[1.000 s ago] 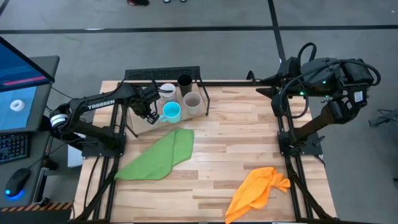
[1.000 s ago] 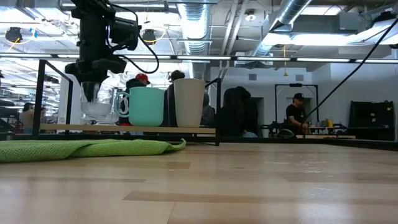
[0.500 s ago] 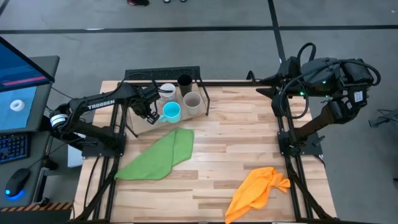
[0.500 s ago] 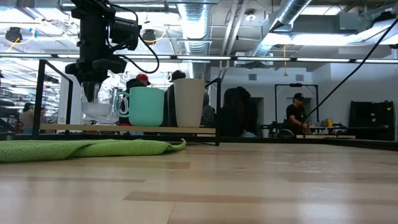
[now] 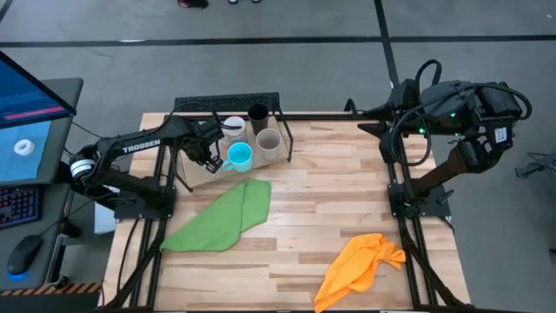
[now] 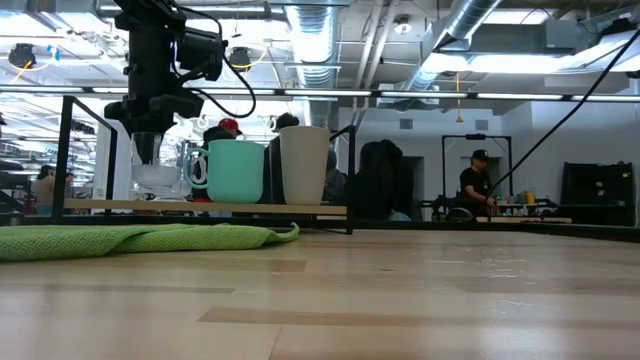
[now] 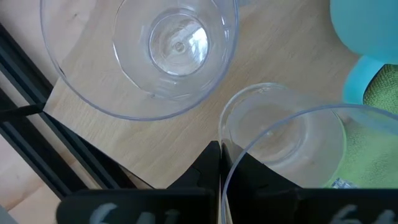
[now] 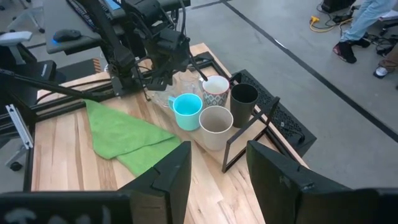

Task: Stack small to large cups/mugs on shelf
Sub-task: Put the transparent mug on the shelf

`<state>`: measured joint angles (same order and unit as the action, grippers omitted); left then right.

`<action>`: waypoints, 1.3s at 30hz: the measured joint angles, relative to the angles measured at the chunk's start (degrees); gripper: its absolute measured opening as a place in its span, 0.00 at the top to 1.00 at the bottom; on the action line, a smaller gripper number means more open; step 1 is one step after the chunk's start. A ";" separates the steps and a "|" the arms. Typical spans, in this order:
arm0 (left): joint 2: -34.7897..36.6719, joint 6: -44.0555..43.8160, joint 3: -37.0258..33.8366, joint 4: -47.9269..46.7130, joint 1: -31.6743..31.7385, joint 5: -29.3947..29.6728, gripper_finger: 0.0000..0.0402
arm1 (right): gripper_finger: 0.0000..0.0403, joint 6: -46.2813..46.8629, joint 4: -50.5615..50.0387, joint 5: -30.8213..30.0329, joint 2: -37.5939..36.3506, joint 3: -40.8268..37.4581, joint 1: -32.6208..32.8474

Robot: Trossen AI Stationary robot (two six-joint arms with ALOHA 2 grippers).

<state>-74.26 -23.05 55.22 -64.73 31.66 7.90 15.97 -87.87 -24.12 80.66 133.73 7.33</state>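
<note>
Pinching a clear glass (image 7: 283, 140) by its rim, left gripper (image 5: 208, 160) holds it at the shelf (image 5: 193, 176) near-left corner beside the blue mug (image 5: 239, 156), likely for placement; right gripper (image 8: 217, 171) parked far right, fingers spread, empty.

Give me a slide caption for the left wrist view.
Left hand shut on the rim of a clear glass, beside a second glass on the shelf.

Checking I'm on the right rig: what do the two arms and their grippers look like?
Both arms are dark, jointed and hung with black cables. The left arm bears white TROSSEN lettering; its left gripper has slim black fingers. The right arm shows small green lights; the right gripper has broad, flat dark fingers.
</note>
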 joint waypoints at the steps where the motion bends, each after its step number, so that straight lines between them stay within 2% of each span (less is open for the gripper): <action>1: 0.00 -0.01 0.00 0.00 0.00 0.00 1.00 | 0.56 0.00 0.00 0.00 0.00 0.00 0.00; 39: -2.29 -0.24 -0.07 1.51 -0.13 -0.11 1.00 | 0.56 -0.43 -0.07 0.04 -0.20 0.02 0.02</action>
<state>-76.55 -23.29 55.16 -63.22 31.53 7.79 15.53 -87.94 -24.08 80.47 133.75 7.35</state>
